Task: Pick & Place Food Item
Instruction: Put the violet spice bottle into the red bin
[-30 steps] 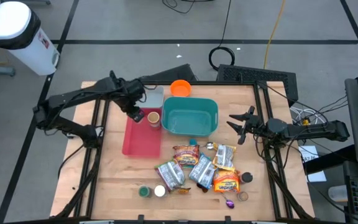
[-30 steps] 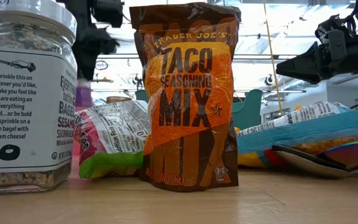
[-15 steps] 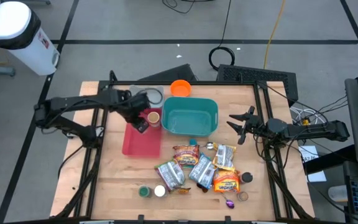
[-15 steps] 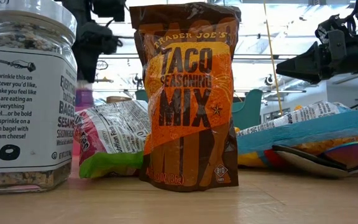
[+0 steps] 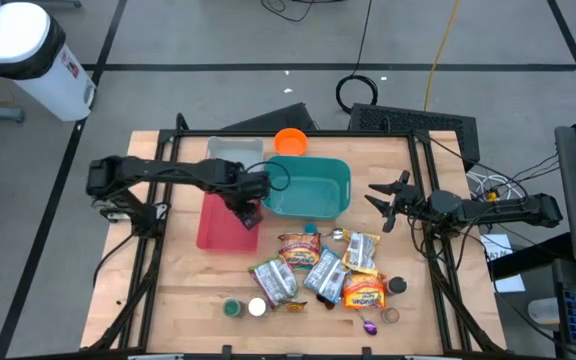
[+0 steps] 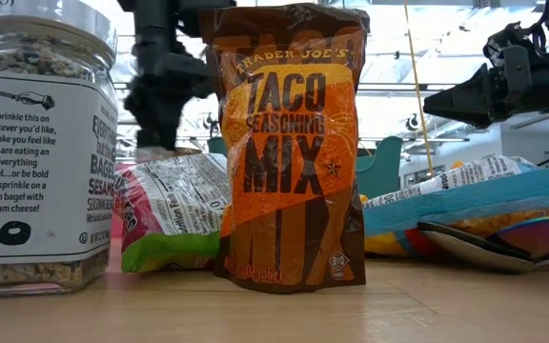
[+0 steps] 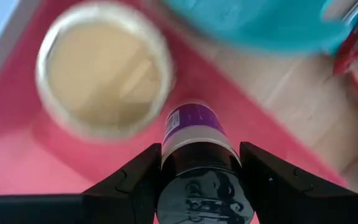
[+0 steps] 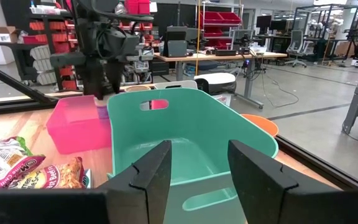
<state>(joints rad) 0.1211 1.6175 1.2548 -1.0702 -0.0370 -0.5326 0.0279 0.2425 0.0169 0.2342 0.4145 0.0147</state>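
Since the earlier pictures the left arm has swung from the back of the pink tray toward the tray's right edge, so the left gripper point(image 5: 247, 212) now hangs over the tray's right side, close beside the teal bin point(image 5: 306, 187). Its jaws pinch a small jar with a purple label point(image 7: 194, 132), held upright between the two dark fingers point(image 7: 135, 180) above the pink tray point(image 5: 220, 225). Just past the jar, in the left wrist view, a round tan-rimmed container point(image 7: 103, 76) sits in the tray; this view is blurred, so what it holds cannot be told. The right gripper point(image 5: 384, 205) waits above the table's right side, its jaws spread and holding nothing, pointed at the teal bin. An orange bowl point(image 5: 290, 141) lies behind the bin. In front of it lies a loose heap of food packets point(image 5: 318, 272), and in the low view a taco seasoning pouch point(image 6: 289, 143) stands beside a bagel seasoning jar point(image 6: 38, 143).
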